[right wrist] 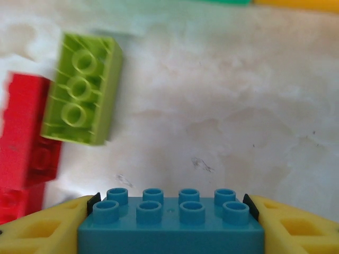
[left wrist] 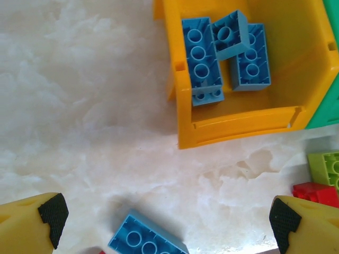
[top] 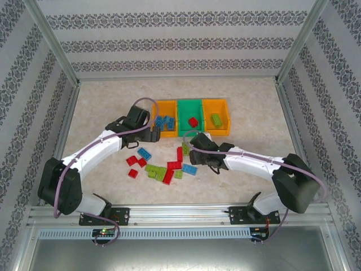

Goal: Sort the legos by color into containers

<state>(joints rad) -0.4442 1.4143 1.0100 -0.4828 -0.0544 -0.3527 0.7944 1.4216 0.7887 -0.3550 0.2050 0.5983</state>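
The right gripper [right wrist: 170,205] is clenched on a blue brick [right wrist: 170,230], just in front of the green bin [top: 183,110]. The left gripper [left wrist: 167,217] is spread wide and empty before the orange bin [left wrist: 183,106] left of the green bin; blue bricks [left wrist: 201,58] lie inside it. A red brick [top: 193,121] lies in the green bin, and loose legos [top: 163,168] are scattered in front of it.

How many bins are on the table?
3, in a row: left orange bin with blue bricks, middle green bin with a red brick, right orange bin with a green brick.
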